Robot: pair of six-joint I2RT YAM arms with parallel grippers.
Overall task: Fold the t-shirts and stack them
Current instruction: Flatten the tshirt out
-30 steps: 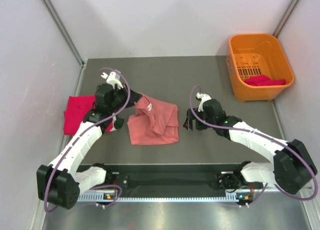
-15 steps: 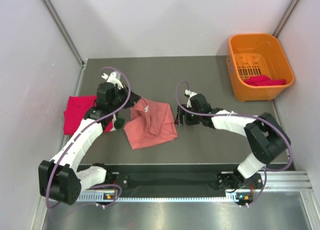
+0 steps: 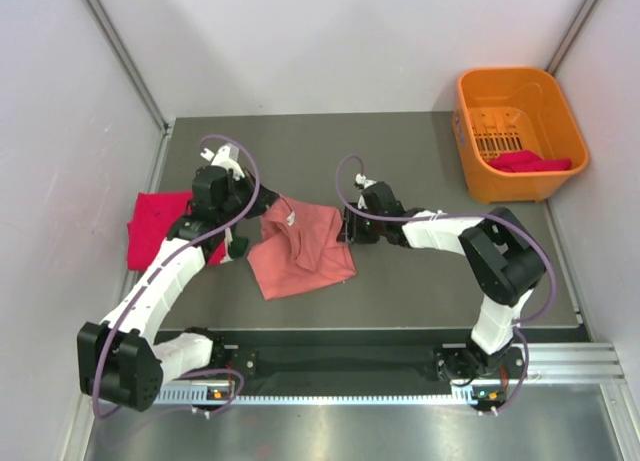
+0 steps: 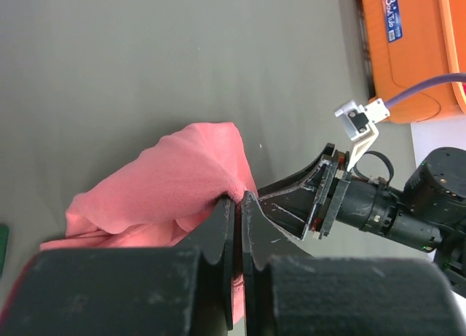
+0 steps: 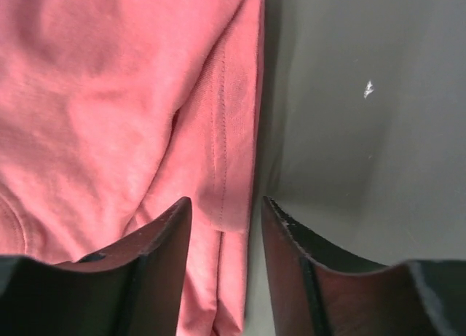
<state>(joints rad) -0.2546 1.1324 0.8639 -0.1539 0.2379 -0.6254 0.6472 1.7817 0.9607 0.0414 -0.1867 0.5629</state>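
A salmon-pink t-shirt (image 3: 300, 249) lies crumpled in the middle of the table. My left gripper (image 3: 264, 209) is shut on its upper left corner, and the pink cloth (image 4: 175, 183) bunches up at the closed tips of this gripper (image 4: 237, 202). At the shirt's right edge my right gripper (image 3: 347, 227) stands open. The stitched hem (image 5: 229, 168) lies in this gripper's gap (image 5: 226, 213), touching neither finger. A magenta-red t-shirt (image 3: 155, 226) lies flat at the far left. Another red shirt (image 3: 530, 162) sits in the orange basket.
The orange plastic basket (image 3: 480, 171) stands at the back right corner, against the right wall. White walls close in the table on the left, back and right. A metal rail (image 3: 350, 391) runs along the near edge.
My right gripper has slid left to the pink shirt's right edge and its jaws have narrowed. The shirt has shifted a little left under the left gripper's hold.
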